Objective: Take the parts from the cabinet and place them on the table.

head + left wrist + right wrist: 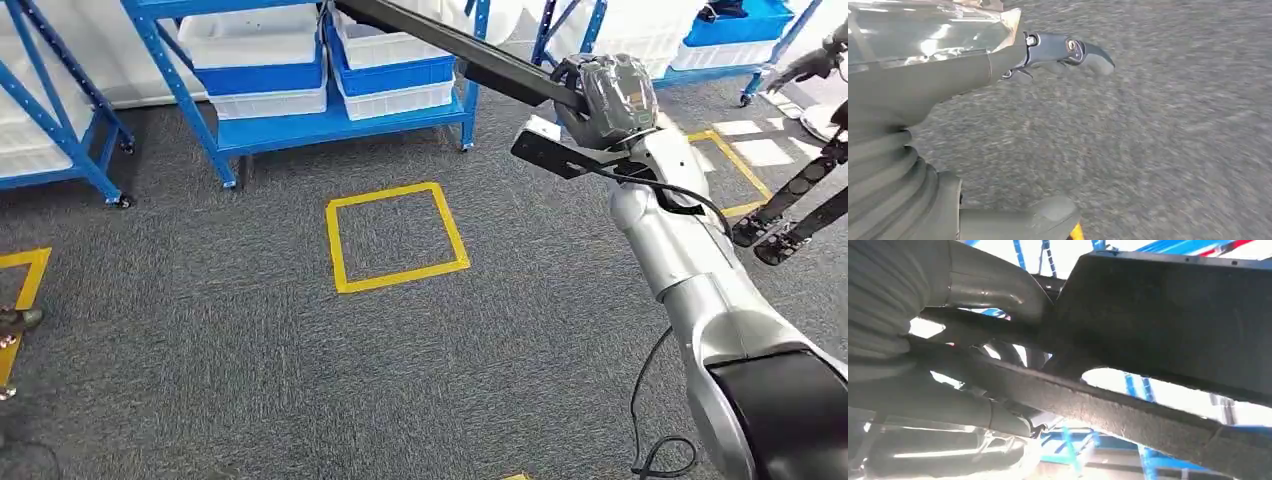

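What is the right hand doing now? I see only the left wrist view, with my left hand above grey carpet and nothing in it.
Observer: The right hand grips a long black part.
Operator: Where does this part point?
Observer: In the head view it stretches up toward the blue shelf, which carries white and blue bins.
Operator: Is there a mark on the floor near that shelf?
Observer: Yes, a yellow square is marked on the carpet in front of it.
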Controlling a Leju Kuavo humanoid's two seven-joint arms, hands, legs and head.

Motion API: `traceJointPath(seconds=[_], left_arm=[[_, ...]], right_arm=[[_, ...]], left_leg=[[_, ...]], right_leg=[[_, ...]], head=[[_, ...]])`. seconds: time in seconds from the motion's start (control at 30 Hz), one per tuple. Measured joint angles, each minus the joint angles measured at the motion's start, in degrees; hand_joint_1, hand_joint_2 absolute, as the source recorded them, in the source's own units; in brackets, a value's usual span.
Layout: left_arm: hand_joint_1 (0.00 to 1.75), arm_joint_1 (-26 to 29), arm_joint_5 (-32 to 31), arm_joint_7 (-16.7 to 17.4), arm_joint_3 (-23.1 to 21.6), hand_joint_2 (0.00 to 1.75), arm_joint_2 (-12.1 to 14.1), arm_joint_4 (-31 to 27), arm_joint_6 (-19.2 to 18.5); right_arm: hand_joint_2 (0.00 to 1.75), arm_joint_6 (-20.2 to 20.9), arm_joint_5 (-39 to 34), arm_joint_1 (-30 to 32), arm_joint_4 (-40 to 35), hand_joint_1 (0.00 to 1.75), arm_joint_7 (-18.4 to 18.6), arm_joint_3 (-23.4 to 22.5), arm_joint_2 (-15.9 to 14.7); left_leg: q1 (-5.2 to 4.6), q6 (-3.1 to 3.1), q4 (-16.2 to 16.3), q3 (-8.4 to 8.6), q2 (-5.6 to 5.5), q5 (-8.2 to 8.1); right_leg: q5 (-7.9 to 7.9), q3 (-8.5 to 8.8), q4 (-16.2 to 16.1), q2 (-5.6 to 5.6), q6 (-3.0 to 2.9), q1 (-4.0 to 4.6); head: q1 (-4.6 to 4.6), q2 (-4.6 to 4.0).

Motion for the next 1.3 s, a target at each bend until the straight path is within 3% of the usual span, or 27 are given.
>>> traceJointPath(seconds=[0.07, 0.1, 0.17, 0.23, 0.27, 0.3, 0.33, 0.4, 0.43, 0.47, 0.57, 0.6, 0.67, 0.7, 0.77, 0.8, 0.87, 0.9, 0.93, 0.97, 1.0, 1.1, 1.13, 1.17, 1.2, 1.27, 1.3], left_arm=[[0.00, -0.05, 0.24, -2.32, 0.17, 1.75, -0.07, 0.00, 1.20], [0.00, -0.09, 0.40, -3.20, 0.26, 1.75, -0.09, 0.00, 1.82], [0.00, -0.04, 0.42, -4.29, 0.55, 1.75, -0.15, 0.00, 2.45], [0.00, 0.19, 0.68, -5.03, 0.74, 1.75, -0.15, 0.00, 2.36], [0.00, 0.20, 0.79, -5.29, 0.92, 1.75, -0.15, 0.00, 2.25], [0.00, 0.20, 0.81, -5.74, 1.01, 1.75, -0.15, 0.00, 2.12], [0.00, 0.19, 0.81, -6.13, 1.07, 1.75, -0.15, 0.00, 2.06], [0.00, 0.19, 0.81, -7.08, 1.26, 1.75, -0.15, 0.00, 2.45], [0.00, 0.18, 0.81, -7.48, 1.40, 1.75, -0.11, 0.00, 2.63], [0.00, 0.18, 0.81, -7.77, 1.51, 1.75, 0.00, 0.00, 2.67], [0.00, 0.16, 2.17, -7.11, 1.95, 1.75, -0.04, 0.00, -0.39], [0.00, 0.13, 2.38, -7.07, 2.14, 1.75, -0.15, 0.00, -0.94], [0.00, -0.07, 2.43, -7.07, 2.27, 1.75, -0.20, 0.00, -2.56], [0.00, -0.05, 2.23, -6.96, 2.30, 1.75, -0.11, 0.00, -2.62], [0.00, -0.01, 1.40, -6.48, 2.27, 1.75, -0.11, 0.00, -3.08], [0.00, -0.09, 1.16, -6.28, 2.27, 1.75, -0.09, 0.00, -3.15], [0.00, -0.25, 1.07, -6.24, 2.27, 1.75, -0.11, 0.00, -3.17], [0.00, -0.32, 1.07, -6.41, 2.27, 1.75, -0.13, 0.00, -3.17], [0.00, -0.39, 1.01, -6.76, 2.27, 1.75, -0.13, -0.02, -3.08], [0.00, -0.48, 0.98, -6.94, 2.27, 1.75, 0.04, -0.07, -3.01], [0.00, -0.59, 0.98, -7.33, 2.27, 1.75, -0.04, -0.07, -3.08], [0.00, -0.81, 1.53, -9.01, 2.27, 1.75, -0.13, -0.07, -4.26], [0.00, -1.03, 1.62, -9.06, 2.30, 1.75, -0.22, -0.07, -4.24], [0.00, -1.05, 1.62, -9.19, 2.34, 1.75, -0.24, -0.07, -4.08], [0.00, -0.90, 1.60, -9.28, 2.34, 1.75, -0.37, -0.04, -4.28], [0.00, -0.52, 1.51, -9.36, 2.34, 1.75, -0.50, -0.04, -5.38], [0.00, -0.43, 1.40, -9.36, 2.32, 1.75, -0.67, -0.04, -5.27]], right_arm=[[1.75, -0.13, -0.02, 0.06, 0.28, 1.62, -0.02, -0.04, -0.52], [1.75, -0.17, -0.05, 0.00, 0.31, 1.62, -0.04, -0.09, -0.66], [1.75, -0.33, -0.13, -0.26, 0.33, 1.62, -0.11, -0.22, -0.68], [1.75, -0.35, -0.18, -0.22, 0.46, 1.62, -0.15, -0.15, -0.44], [1.75, -0.35, -0.18, -0.11, 0.59, 1.62, -0.15, -0.15, -0.35], [1.75, -0.37, -0.15, -0.09, 0.72, 1.62, -0.15, -0.15, -0.35], [1.75, -0.39, -0.15, -0.09, 0.85, 1.62, -0.15, -0.15, -0.44], [1.75, -0.48, -0.15, -0.15, 0.88, 1.62, -0.39, -0.17, -0.52], [1.75, -0.50, -0.20, -0.16, 0.88, 1.62, -0.50, -0.20, -0.50], [1.75, -0.55, -0.20, -0.33, 0.90, 1.62, -0.59, -0.20, -0.57], [1.75, -0.68, 0.00, -0.32, 1.01, 1.62, -0.66, -0.17, -0.52], [1.75, -0.72, 0.11, -0.35, 1.03, 1.62, -0.66, -0.20, -0.72], [1.75, -1.03, 0.37, -0.63, 1.03, 1.62, -0.33, -0.24, -1.27], [1.75, -1.16, 0.50, -0.67, 0.98, 1.62, -0.04, -0.17, -1.16], [1.75, -1.18, 0.44, 0.01, 0.98, 1.62, 0.35, -0.20, -1.57], [1.75, -1.18, 0.39, 0.46, 0.98, 1.62, 0.48, -0.24, -1.95], [1.75, -1.16, 0.26, 0.94, 0.86, 1.62, 0.52, -0.39, -2.71], [1.75, -1.16, 0.22, 0.93, 0.50, 1.62, 0.52, -0.50, -2.93], [1.75, -1.16, 0.22, 0.86, 0.06, 1.62, 0.52, -0.66, -3.04], [1.75, -1.22, 0.22, 0.82, -0.31, 1.62, 0.52, -0.83, -3.06], [1.75, -1.25, 0.35, 0.92, -0.59, 1.62, 0.61, -0.83, -3.02], [1.75, -1.33, 0.89, 1.58, -0.79, 1.62, 1.42, -0.96, -3.74], [1.75, -1.33, 1.03, 1.77, -0.96, 1.62, 1.53, -0.98, -3.80], [1.75, -1.33, 1.11, 1.74, -1.22, 1.62, 1.75, -1.03, -3.87], [1.75, -1.31, 1.31, 1.74, -1.22, 1.62, 2.08, -1.03, -3.74], [1.75, -1.09, 2.38, 1.88, -1.14, 1.62, 2.34, -0.85, -3.56], [1.75, -0.83, 2.58, 1.86, -1.01, 1.62, 2.34, -0.83, -3.65]], left_leg=[[0.15, -0.25, -0.10, 0.14, 1.12, 0.11], [0.33, -0.72, 0.07, -0.14, 1.34, -0.25], [0.85, -1.22, 4.60, -1.76, -4.09, -3.95], [0.83, -1.41, 13.62, -5.63, -5.82, -8.32], [0.84, -1.38, 17.48, -7.47, -6.02, -9.37], [0.84, -1.29, 18.03, -7.78, -6.06, -8.91], [0.84, -1.07, 16.01, -6.89, -6.15, -7.14], [0.85, -0.46, 6.66, -2.18, -7.38, -2.09], [0.97, 0.02, 2.16, 0.02, -10.10, -0.69], [1.23, 0.22, 1.26, 0.63, -12.22, -1.33], [0.43, 0.41, 0.95, 0.56, -9.97, -1.12], [0.78, 0.82, 0.14, 0.82, -9.00, -0.59], [1.03, 1.34, -0.82, 0.84, -7.21, 0.22], [1.00, 1.37, -0.80, 0.72, -6.40, 0.25], [0.89, 1.38, -0.77, 0.64, -4.70, 0.20], [0.89, 1.36, -0.73, 0.62, -3.99, 0.20], [0.92, 1.25, -0.69, 0.61, -2.40, 0.12], [0.95, 1.04, -0.57, 0.62, -1.60, -0.01], [0.91, 0.74, -0.35, 0.65, -0.80, -0.20], [0.48, 0.36, -0.31, 0.53, -0.19, -0.40], [0.40, 0.08, -0.07, 0.60, 0.56, -0.52], [0.45, -0.55, -0.30, 1.03, 2.32, -0.56], [0.87, -1.13, 0.06, 0.70, 0.46, -1.30], [1.01, -1.19, 2.13, -0.04, -3.01, -3.10], [1.02, -1.18, 5.68, -1.43, -4.66, -5.26], [0.97, -1.13, 15.83, -6.11, -5.92, -9.45], [0.93, -0.95, 18.42, -7.53, -5.95, -9.81]], right_leg=[[0.13, -0.39, 0.16, 1.08, -0.36, 0.14], [0.53, -0.18, -0.11, 1.83, -1.12, -0.56], [0.91, -0.40, -0.14, 2.95, -2.13, -0.80], [1.05, -0.61, -0.14, 4.39, -2.40, -0.63], [1.17, -0.69, -0.13, 5.33, -2.57, -0.49], [1.19, -0.70, -0.12, 6.01, -2.57, -0.45], [1.21, -0.70, -0.05, 6.85, -2.53, -0.41], [1.27, -0.69, 0.20, 8.41, -2.45, -0.39], [1.28, -0.73, 0.30, 9.01, -2.41, -0.49], [1.48, -1.19, 0.43, 9.66, -2.03, -0.03], [2.32, -1.97, 0.02, 11.97, -0.74, -1.03], [2.70, -2.42, -0.36, 12.79, -0.17, -0.24], [0.58, -4.50, 3.00, 7.05, -0.62, 0.06], [-1.36, -6.43, 7.43, 5.19, -0.92, -0.04], [-4.20, -9.97, 15.68, 3.98, -0.86, -0.30], [-4.42, -10.48, 17.22, 3.82, -0.48, -0.34], [-2.34, -7.17, 11.92, 3.33, 0.49, -0.66], [-0.53, -4.02, 6.21, 2.16, 1.00, -0.82], [0.91, -0.85, 0.62, -0.17, 1.28, -0.85], [0.61, -0.25, 0.04, -1.25, 0.60, -0.13], [1.03, -0.65, -0.51, -0.33, 0.10, 0.21], [1.32, -0.92, -0.39, 1.78, -0.78, -0.13], [1.49, -0.75, -0.48, 2.34, -1.10, -1.06], [1.54, -0.84, -0.47, 3.03, -1.42, -1.04], [1.64, -0.84, -0.46, 3.46, -1.91, -0.97], [1.72, -0.88, -0.46, 5.15, -2.12, -0.60], [1.74, -0.89, -0.45, 5.97, -2.14, -0.40]], head=[[0.05, 0.00], [0.09, 0.00], [-0.02, 0.00], [0.01, 0.00], [0.02, 0.00], [0.05, 0.00], [0.03, 0.00], [-0.02, 0.00], [0.05, 0.00], [0.16, 0.00], [-0.11, 0.00], [0.03, 0.00], [0.27, 0.00], [0.51, 0.00], [0.48, 0.00], [0.55, 0.00], [0.53, 0.00], [0.59, 0.00], [0.55, 0.00], [0.55, 0.00], [0.38, 0.00], [0.24, 0.00], [0.24, 0.00], [0.18, 0.00], [0.09, 0.00], [0.00, 0.00], [0.07, 0.00]])
